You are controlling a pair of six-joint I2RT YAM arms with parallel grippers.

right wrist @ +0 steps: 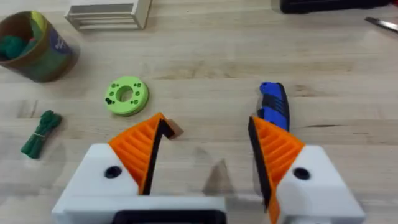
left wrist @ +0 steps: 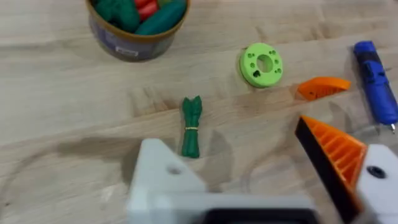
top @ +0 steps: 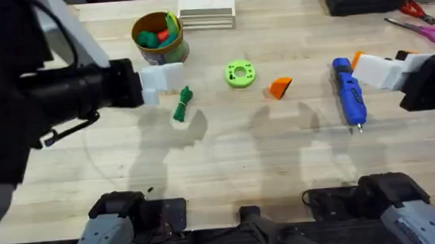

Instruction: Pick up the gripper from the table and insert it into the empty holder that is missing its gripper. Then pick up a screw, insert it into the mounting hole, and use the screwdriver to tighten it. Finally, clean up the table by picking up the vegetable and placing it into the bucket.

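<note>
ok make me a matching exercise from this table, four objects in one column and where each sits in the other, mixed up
Objects:
1. vegetable
2. screwdriver
3. gripper
4. bucket

Places:
A. lying on the table between the green disc and the screwdriver
B. at the far side of the table, toy food inside, beside the stacked wooden pieces
C. lying below the bucket in the overhead view, near the left arm's fingers
D. lying close to the right arm's fingers, metal bit toward the arm bases

Pairs: 1-C, 2-D, 3-A, 4-B
</note>
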